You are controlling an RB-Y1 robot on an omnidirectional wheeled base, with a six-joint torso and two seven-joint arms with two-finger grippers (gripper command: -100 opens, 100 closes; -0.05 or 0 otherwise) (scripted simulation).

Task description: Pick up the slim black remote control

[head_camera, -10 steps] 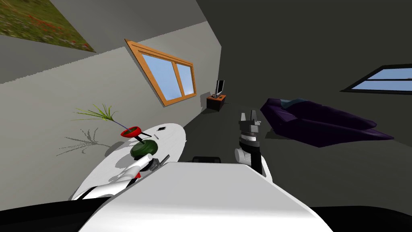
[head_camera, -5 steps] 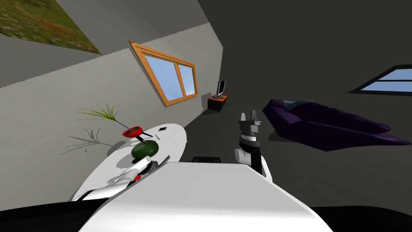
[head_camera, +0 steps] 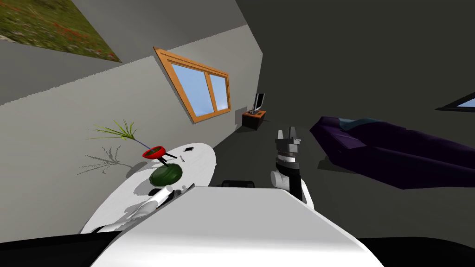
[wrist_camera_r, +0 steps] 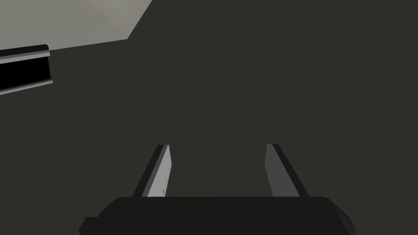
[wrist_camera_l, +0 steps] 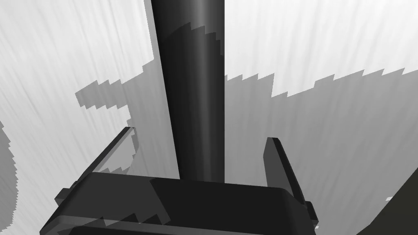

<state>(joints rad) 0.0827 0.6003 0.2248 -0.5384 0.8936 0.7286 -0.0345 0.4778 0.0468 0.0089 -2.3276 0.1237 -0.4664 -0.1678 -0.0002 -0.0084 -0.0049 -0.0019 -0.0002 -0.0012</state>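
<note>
A slim black remote (wrist_camera_l: pixel 192 81) lies on the white table (wrist_camera_l: pixel 306 41) and runs straight out from my left gripper (wrist_camera_l: pixel 200 136). The two fingers stand open, one on each side of it, with a gap to each side. In the head view my left gripper (head_camera: pixel 183 189) hangs low over the near part of the oval white table (head_camera: pixel 199 160), just in front of a dark green round thing (head_camera: pixel 166 174). My right gripper (head_camera: pixel 287 131) is raised over the dark floor, open and empty (wrist_camera_r: pixel 217 146).
On the table stand a red bowl with a grassy plant (head_camera: pixel 154 152) and a small black square item (head_camera: pixel 189 149). A purple sofa (head_camera: pixel 394 153) lies to the right. A small orange stand with a screen (head_camera: pixel 253 119) is in the far corner.
The whole head picture has slid to the right, so my view has turned. My left forearm sits a little lower over the table and now hides the red item under it.
</note>
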